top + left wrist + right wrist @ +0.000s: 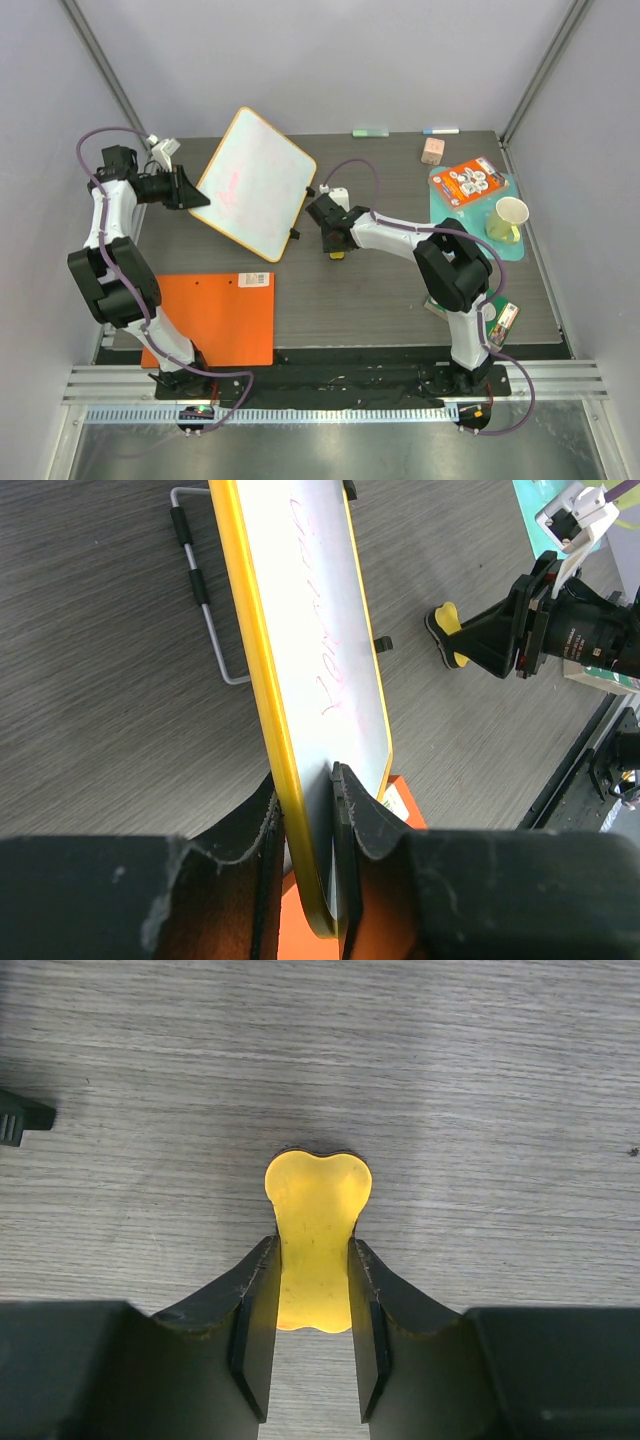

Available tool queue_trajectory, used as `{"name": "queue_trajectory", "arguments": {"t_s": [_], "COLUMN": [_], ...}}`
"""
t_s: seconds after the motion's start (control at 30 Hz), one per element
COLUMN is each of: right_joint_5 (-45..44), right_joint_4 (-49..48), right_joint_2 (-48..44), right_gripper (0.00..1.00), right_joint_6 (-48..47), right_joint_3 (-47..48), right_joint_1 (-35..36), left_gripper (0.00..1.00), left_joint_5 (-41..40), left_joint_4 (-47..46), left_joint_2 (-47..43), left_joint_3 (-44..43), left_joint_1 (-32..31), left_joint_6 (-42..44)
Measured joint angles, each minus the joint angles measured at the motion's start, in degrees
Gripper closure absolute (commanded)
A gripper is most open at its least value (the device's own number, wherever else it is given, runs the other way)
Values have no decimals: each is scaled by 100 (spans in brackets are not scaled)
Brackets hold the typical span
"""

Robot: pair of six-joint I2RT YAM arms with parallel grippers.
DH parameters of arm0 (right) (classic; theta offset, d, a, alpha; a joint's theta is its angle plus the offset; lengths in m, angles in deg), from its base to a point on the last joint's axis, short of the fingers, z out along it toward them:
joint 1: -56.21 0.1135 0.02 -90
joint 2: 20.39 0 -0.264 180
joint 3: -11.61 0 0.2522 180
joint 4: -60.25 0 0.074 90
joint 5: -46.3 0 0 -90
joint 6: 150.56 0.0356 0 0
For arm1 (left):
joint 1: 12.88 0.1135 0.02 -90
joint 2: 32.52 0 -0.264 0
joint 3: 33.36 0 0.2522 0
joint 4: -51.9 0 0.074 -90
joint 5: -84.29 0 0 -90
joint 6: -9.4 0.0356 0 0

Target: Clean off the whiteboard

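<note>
The left arm (pixel 100 222) and the right arm (pixel 385 233) are built the same: black round joints with smooth white links between them. A thin purple cable (pixel 83 155) runs in loose loops along each arm. A small white plug (pixel 163 150) sits near the wrist. The fingers (pixel 250 1305) are black, with worn pale edges

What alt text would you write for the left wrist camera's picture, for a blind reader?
The left gripper clamps the edge of a yellow-rimmed whiteboard bearing faint pink writing, tilted above a grey wood-grain table. Beyond it, the right gripper has its open fingers around a small yellow eraser.
</note>
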Motion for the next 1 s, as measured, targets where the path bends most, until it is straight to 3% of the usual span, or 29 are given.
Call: {"name": "queue_trajectory", "arguments": {"t_s": [0.43, 0.7, 0.83, 1.0], "right_joint_5": [17, 83, 146, 168], "right_joint_4": [11, -33, -201, -245], "right_joint_2": [72, 151, 260, 260], "right_gripper": [68, 51, 56, 91], "right_joint_6": [0, 20, 92, 116], "right_joint_3": [66, 107, 109, 105], "right_joint_1": [0, -22, -26, -26], "left_gripper": [100, 100, 100, 100], "left_joint_5": [-2, -13, -15, -15], "left_joint_4": [2, 28, 55, 68], "left_joint_2": [-9, -52, -63, -68], "left_joint_3": [11, 22, 22, 22], "left_joint_1": [0, -2, 0, 0], "left_joint_6": [4, 13, 37, 68]}}
